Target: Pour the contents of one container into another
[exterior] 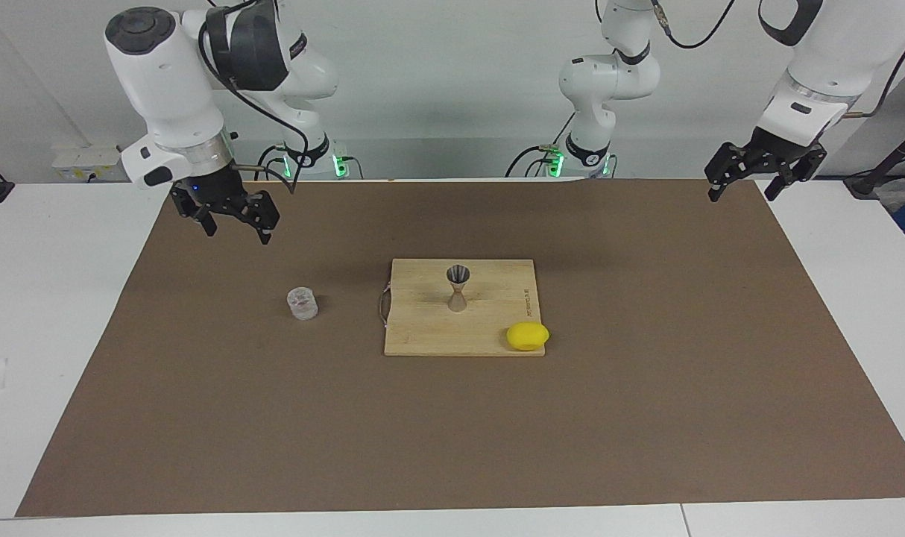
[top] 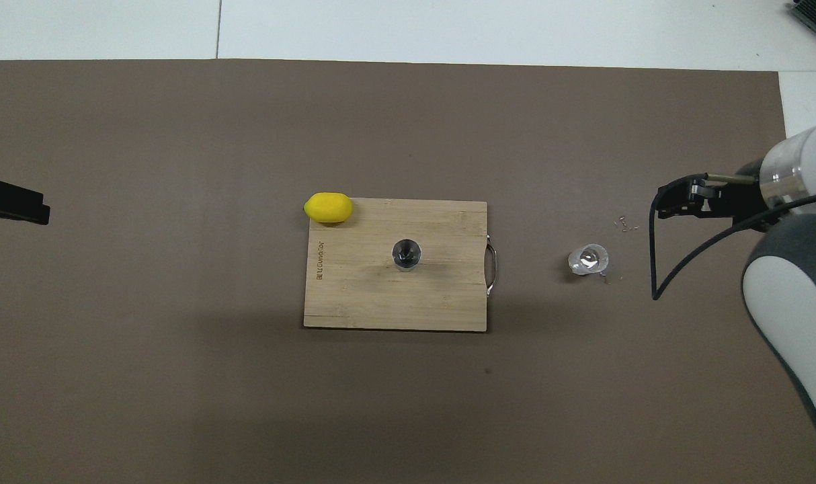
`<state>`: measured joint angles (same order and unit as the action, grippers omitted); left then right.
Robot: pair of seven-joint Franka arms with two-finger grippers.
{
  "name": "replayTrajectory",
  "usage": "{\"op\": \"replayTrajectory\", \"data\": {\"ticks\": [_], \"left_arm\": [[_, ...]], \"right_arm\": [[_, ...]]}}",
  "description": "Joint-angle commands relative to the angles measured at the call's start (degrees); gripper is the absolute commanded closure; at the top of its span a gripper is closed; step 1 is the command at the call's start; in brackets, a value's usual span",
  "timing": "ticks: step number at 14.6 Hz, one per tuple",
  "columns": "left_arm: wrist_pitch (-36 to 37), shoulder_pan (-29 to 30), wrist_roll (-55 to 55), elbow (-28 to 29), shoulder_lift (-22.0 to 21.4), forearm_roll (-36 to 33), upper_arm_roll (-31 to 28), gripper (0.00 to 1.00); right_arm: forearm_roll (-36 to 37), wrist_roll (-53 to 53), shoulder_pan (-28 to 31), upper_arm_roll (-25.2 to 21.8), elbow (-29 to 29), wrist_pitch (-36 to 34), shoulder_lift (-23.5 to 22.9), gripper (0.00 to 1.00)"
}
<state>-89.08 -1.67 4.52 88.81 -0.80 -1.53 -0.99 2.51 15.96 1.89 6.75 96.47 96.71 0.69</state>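
Observation:
The clear glass cup [exterior: 302,304] [top: 589,260] stands upright on the brown mat, between the cutting board and the right arm's end of the table. The metal jigger [exterior: 458,287] [top: 406,254] stands upright in the middle of the wooden cutting board [exterior: 423,328] [top: 368,302]. My right gripper [exterior: 236,231] [top: 677,202] hangs open and empty in the air over the mat, apart from the cup. Over the mat's corner at the left arm's end my left gripper [exterior: 741,195] [top: 11,202] waits, raised, open and empty.
A yellow lemon [exterior: 528,335] [top: 328,207] lies at the board's corner farthest from the robots, toward the left arm's end. The board's metal handle [exterior: 382,304] faces the cup. A few tiny specks [top: 624,222] lie on the mat near the cup.

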Motion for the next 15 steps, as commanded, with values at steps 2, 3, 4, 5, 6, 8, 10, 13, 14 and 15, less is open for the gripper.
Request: {"op": "replayTrajectory", "data": {"ticks": [2,3,4,5,6,8,10,13,14,15], "left_arm": [[-0.83,0.79,-0.56,0.84,-0.96,-0.58,0.55,0.00],[-0.75,0.79,-0.56,0.84,-0.96,-0.58,0.55,0.00],[-0.75,0.79,-0.56,0.84,-0.96,-0.58,0.55,0.00],[-0.75,0.79,-0.56,0.67,-0.96,-0.58,0.55,0.00],[-0.75,0.79,-0.56,0.58,-0.87,-0.49,0.55,0.00],[-0.66,0.70,-0.65,0.49,-0.96,-0.49,0.55,0.00],[-0.57,0.70,-0.65,0.49,-0.87,-0.49,0.55,0.00],[-0.74,0.70,-0.57,0.58,-0.96,-0.49,0.55,0.00],[-0.75,0.70,-0.56,0.66,-0.96,-0.49,0.55,0.00],[-0.75,0.79,-0.56,0.67,-0.96,-0.49,0.55,0.00]], "right_arm": [[-0.40,-0.93,0.39,1.24,-6.47,-7.32,-2.10,0.00],[-0.48,-0.85,0.30,1.85,-6.29,-7.85,-1.75,0.00],[-0.48,-0.93,0.22,1.86,-5.94,-8.99,-1.48,0.00],[-0.66,-1.11,0.30,1.95,-5.51,-9.52,-1.05,0.00],[-1.01,-1.28,0.39,1.86,-4.20,-9.53,-0.52,0.00],[-1.80,-1.46,0.74,1.86,-1.82,-9.00,0.54,0.00],[-1.98,-1.55,0.92,1.86,-1.55,-8.74,0.80,0.00],[-2.07,-1.38,0.92,1.86,-1.55,-8.56,0.80,0.00],[-2.07,-1.37,0.92,1.86,-1.63,-8.47,0.80,0.00],[-2.07,-1.37,0.92,1.86,-1.55,-8.21,0.80,0.00]]}}
